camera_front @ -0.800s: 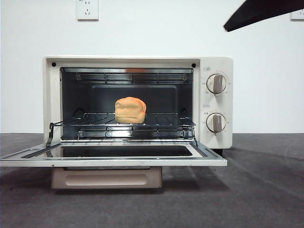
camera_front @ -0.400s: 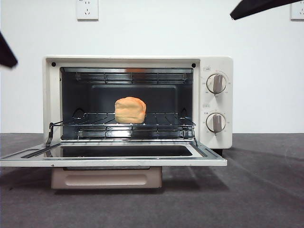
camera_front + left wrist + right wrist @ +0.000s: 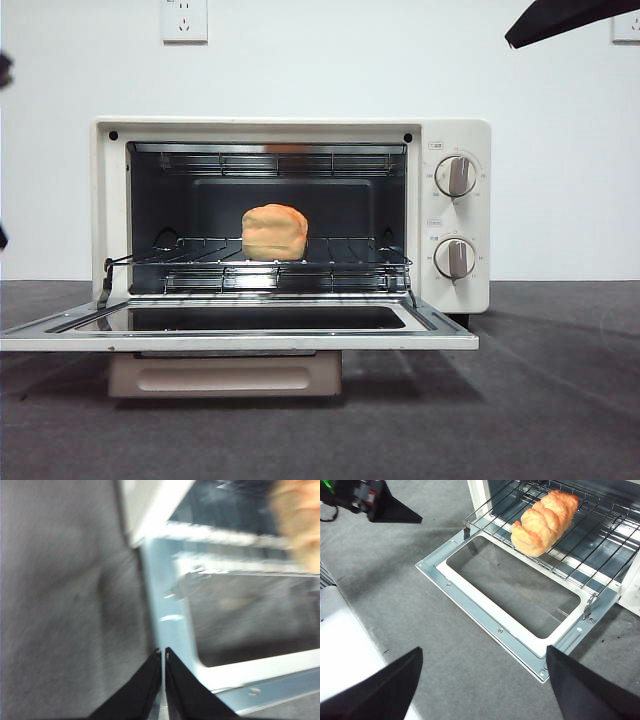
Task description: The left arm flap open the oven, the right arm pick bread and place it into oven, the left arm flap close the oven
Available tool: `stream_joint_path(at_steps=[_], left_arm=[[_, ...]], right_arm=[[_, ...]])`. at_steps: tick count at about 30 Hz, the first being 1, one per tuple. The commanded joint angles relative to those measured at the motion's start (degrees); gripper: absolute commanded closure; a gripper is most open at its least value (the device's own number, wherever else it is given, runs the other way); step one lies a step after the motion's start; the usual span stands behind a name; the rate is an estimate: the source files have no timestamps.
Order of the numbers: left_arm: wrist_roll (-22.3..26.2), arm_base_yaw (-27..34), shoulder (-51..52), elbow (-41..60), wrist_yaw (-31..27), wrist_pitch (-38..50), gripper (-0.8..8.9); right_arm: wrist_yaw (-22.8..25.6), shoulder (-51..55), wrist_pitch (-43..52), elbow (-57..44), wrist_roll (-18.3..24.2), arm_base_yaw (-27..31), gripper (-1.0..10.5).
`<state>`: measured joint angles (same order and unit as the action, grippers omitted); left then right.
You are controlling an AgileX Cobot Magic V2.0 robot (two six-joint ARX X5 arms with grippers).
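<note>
Oven (image 3: 455,140): cream-white, on the grey counter (image 3: 560,400), door (image 3: 240,338) dropped flat toward the near side.
Bread (image 3: 274,232): on the wire rack (image 3: 340,262), mid-cavity, loose.
Door handling: likely stiff and hinged, light to swing; best lifted from under its near edge or handle (image 3: 225,377).
Left gripper (image 3: 163,656): jaws together, empty, poised beside the door's left corner.
Right gripper (image 3: 480,680): jaws wide apart, empty, raised well clear on the near side.
</note>
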<state>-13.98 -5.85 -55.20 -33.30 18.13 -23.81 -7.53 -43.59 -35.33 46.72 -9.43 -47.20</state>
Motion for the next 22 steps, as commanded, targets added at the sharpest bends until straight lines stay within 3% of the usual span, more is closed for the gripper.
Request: stream_joint_path(at_steps=[1,13,22], left_arm=[[3.0,1.0,-4.3,0.0,1.6,1.9,7.99],[4.0,0.8,-18.6,0.0,2.0,9.0,7.98],[4.0,0.6,-24.8,0.0,9.0,13.2,7.98]], right_arm=[[0.0,-0.1,0.5,0.7,0.2,-0.5,5.6],[0.0,-0.1,0.5,0.7,0.4,-0.5,5.6],[0.0,-0.1,0.5,0.7,-0.3,-0.5,5.6]])
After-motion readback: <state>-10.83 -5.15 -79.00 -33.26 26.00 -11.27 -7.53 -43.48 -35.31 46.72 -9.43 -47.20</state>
